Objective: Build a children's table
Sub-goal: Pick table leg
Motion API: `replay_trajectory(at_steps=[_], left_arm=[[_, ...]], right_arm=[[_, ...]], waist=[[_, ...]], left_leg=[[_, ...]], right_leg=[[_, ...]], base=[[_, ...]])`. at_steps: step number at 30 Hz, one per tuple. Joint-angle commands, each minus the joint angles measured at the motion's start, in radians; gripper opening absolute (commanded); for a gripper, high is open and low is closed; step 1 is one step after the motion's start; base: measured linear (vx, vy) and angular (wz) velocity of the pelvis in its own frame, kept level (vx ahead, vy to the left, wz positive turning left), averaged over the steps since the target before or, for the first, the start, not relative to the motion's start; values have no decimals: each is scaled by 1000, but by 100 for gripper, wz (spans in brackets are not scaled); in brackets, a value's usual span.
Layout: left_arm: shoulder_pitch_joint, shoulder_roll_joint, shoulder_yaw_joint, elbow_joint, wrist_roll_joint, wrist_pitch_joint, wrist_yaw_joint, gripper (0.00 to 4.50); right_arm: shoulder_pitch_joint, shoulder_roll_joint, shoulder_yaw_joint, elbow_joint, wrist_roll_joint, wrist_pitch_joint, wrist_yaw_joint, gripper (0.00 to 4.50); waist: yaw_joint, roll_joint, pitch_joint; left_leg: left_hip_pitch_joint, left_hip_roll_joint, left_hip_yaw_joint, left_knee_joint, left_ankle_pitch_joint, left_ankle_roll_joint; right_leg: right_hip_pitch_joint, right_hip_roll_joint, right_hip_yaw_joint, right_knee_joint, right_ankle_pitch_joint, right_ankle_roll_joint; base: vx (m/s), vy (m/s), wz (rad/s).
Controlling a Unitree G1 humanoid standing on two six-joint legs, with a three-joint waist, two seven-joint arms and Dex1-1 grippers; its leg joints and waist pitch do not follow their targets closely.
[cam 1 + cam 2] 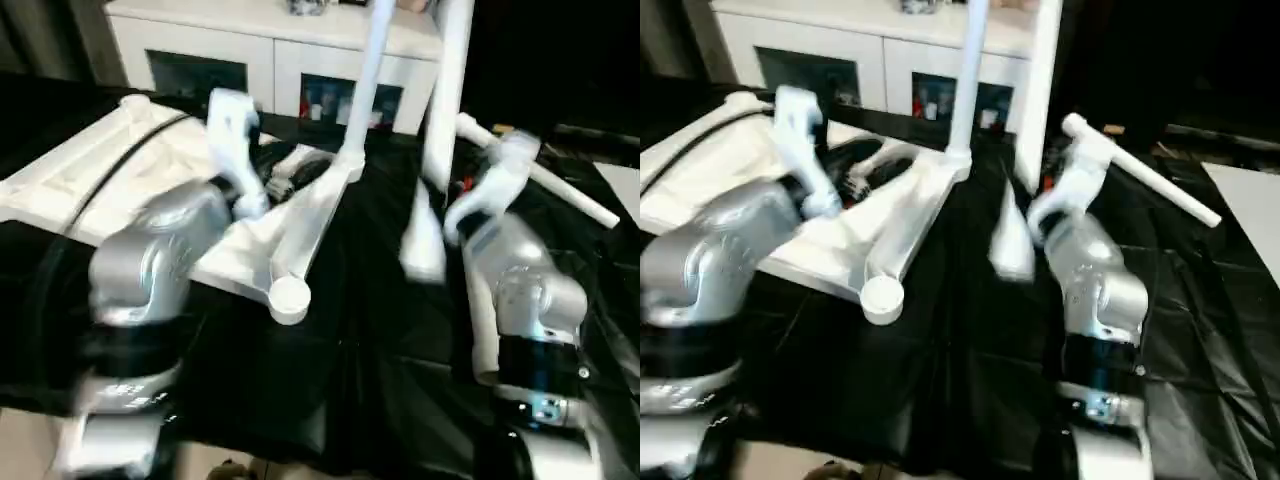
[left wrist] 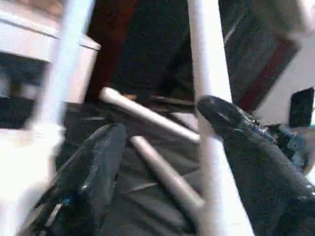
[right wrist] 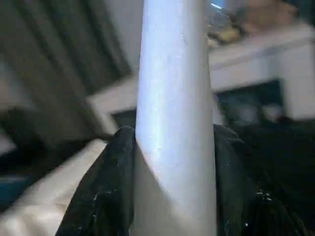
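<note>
Right end effector (image 3: 172, 187): black fingers (image 3: 106, 191) clamped on either side of a white leg (image 1: 446, 95), held upright
Left end effector (image 2: 162, 147): fingers spread, nothing between them, by the upside-down tabletop (image 1: 120, 160)
Tabletop: on the black-covered surface (image 1: 380, 380), one leg (image 1: 368, 80) already standing in a far corner
Loose leg (image 1: 545, 175): lying past the right arm
Handling: looks light, stiff, smooth plastic; grip low near the thick end
Behind: white cabinet (image 1: 270, 45)

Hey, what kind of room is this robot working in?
Probably a living room or a mock-up of one: a white cabinet with glass-fronted doors stands behind the black-covered work surface, where the upturned tabletop lies.
</note>
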Motion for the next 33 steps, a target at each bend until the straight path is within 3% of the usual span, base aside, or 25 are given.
replay_trajectory(at_steps=[1,2,3,4,7,9,12,14,15,17,21,33], left_arm=[[-49,-25,20,1,-57,34,17,382],[-49,-26,20,1,-58,35,17,390],[-74,-52,39,12,-78,60,39,408],[-88,-62,48,19,-81,78,54,417],[-106,-71,58,35,-82,86,74,431],[-121,-82,73,53,-108,90,94,448],[-124,-87,77,49,-130,97,95,450],[-121,-84,70,41,-126,103,94,450],[-119,-84,68,37,-123,109,98,450],[-117,-82,68,34,-118,116,107,450],[-116,-75,77,46,-136,117,124,450],[-114,-70,74,48,-143,128,145,341]], right_arm=[[31,-6,54,-50,40,-14,73,175],[32,-6,55,-51,41,-13,74,175],[56,-13,105,-76,53,4,123,175],[65,-14,125,-87,63,19,145,175],[76,-24,155,-98,71,44,172,175],[96,-43,205,-111,64,46,209,175],[109,-59,239,-114,58,41,233,175],[110,-64,246,-113,60,38,238,175],[111,-67,248,-115,63,40,240,175],[112,-69,249,-119,71,47,244,175],[113,-85,262,-120,94,57,256,175],[119,-107,301,-109,59,22,248,175]], waist=[[5,6,-75],[7,7,-75],[5,6,-74],[5,2,-73],[7,1,-70],[11,-2,-68],[15,0,-71],[15,-1,-71],[15,-10,-72],[18,-4,-71],[18,-8,-73],[18,-7,-74]], left_leg=[[12,27,-7,-63,-201,1],[13,27,-7,-64,-202,1],[11,27,-8,-65,-207,1],[11,27,-7,-64,-211,1],[12,27,-9,-65,-222,0],[11,26,-9,-65,-223,-1],[11,30,-12,-67,-217,-10],[10,30,-12,-67,-211,-11],[10,30,-10,-65,-205,-6],[11,31,-11,-66,-200,-5],[9,31,-11,-66,-190,-5],[8,31,-10,-64,-170,-3]], right_leg=[[49,-66,37,-74,-179,-154],[50,-67,37,-74,-181,-152],[51,-67,36,-76,-194,-148],[51,-67,36,-78,-201,-146],[47,-69,37,-85,-272,-120],[48,-69,37,-89,-297,-105],[47,-71,37,-87,-285,-100],[47,-70,37,-85,-259,-109],[47,-69,37,-83,-245,-113],[46,-71,37,-81,-240,-117],[50,-71,36,-79,-214,-118],[50,-71,36,-78,-193,-122]], base=[[0,0,0],[0,0,0],[0,0,0],[0,0,0],[0,0,0],[0,0,0],[0,0,0],[0,0,0],[0,0,0],[0,0,0],[0,0,0],[0,0,0]])
